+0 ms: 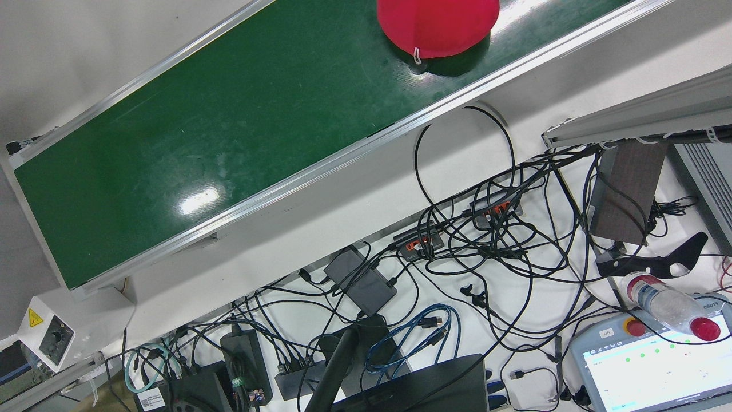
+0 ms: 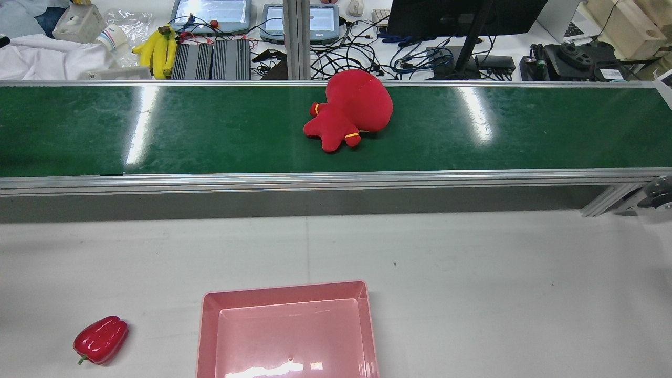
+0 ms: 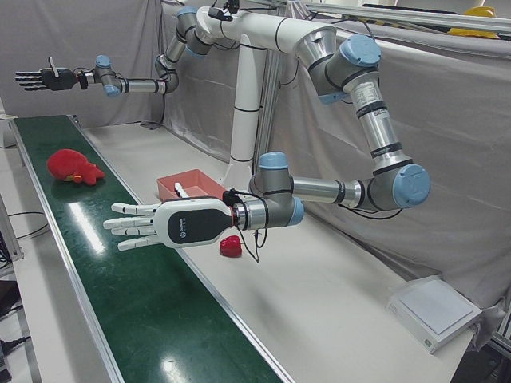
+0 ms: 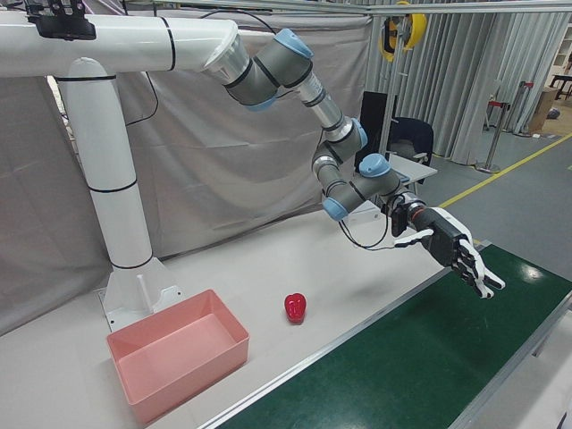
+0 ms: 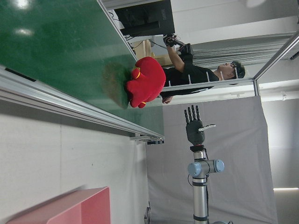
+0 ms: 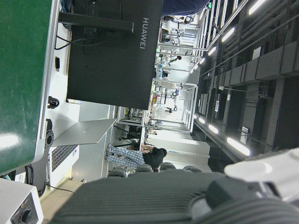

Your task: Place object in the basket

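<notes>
Green conveyor belt [image 2: 157, 131] runs across the far side of a pale grey tabletop [image 2: 472, 273], and a red plush toy [image 2: 352, 110] lies on it near the middle of its length, close to the far rail. In the rear view the toy sits at about 12 o'clock from the pink basket [image 2: 289, 294], well apart from it, with the belt's near rail and a strip of bare tabletop between them. The basket holds nothing. A red pepper [image 2: 101, 340] rests on the tabletop at 9 o'clock from the basket, apart from it.

The white left hand [image 3: 172, 225] hangs flat above the belt with its fingers stretched out and spread, gripping nothing; the toy lies well beyond its fingertips. The black right hand [image 4: 451, 250] hangs over the belt on the other side of the toy, fingers likewise spread and empty.

Behind the belt are tangled cables, a dark monitor [image 2: 446, 16] and a bunch of bananas [image 2: 157, 50].
</notes>
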